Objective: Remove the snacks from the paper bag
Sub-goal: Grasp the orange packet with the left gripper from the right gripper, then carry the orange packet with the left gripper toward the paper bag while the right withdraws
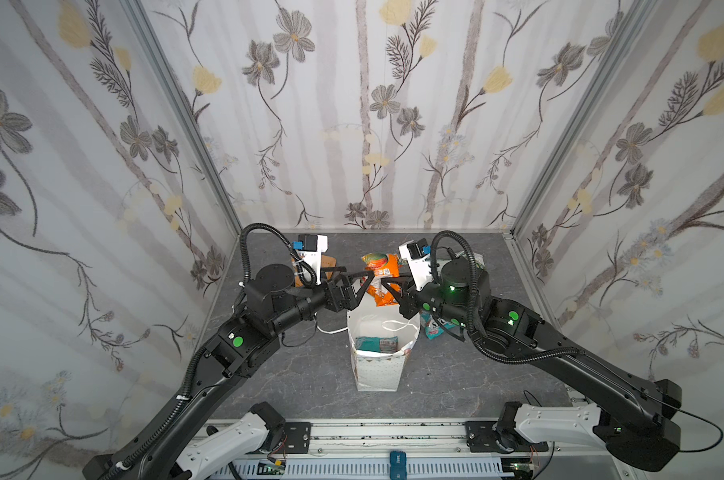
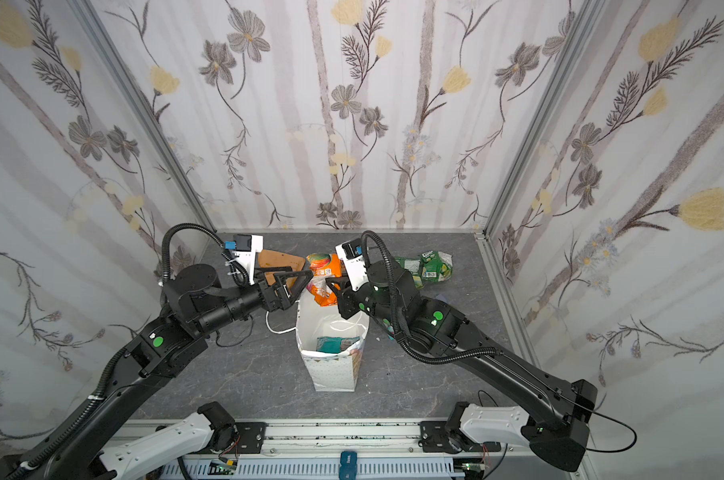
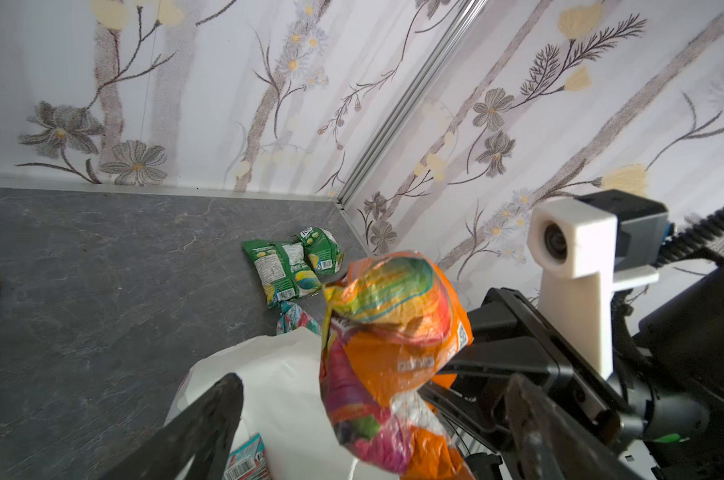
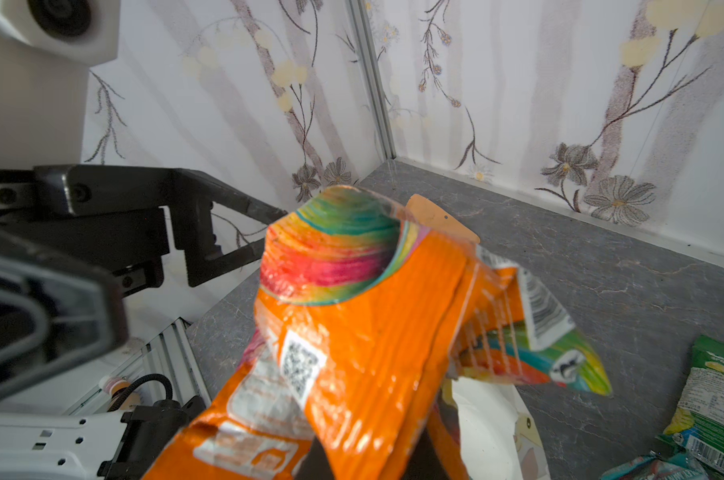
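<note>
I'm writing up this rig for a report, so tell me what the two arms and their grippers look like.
Both arms, left arm and right arm, are black with white base links, round green stickers and ribbed black cable hoses. The left gripper and right gripper have black triangular open-frame fingers, each topped by a white camera mount with a blue plug.

The orange packet carries rainbow swirls; the paper bag is white with small triangle print. Two green packets bear white panels; the bench is veined grey.
</note>
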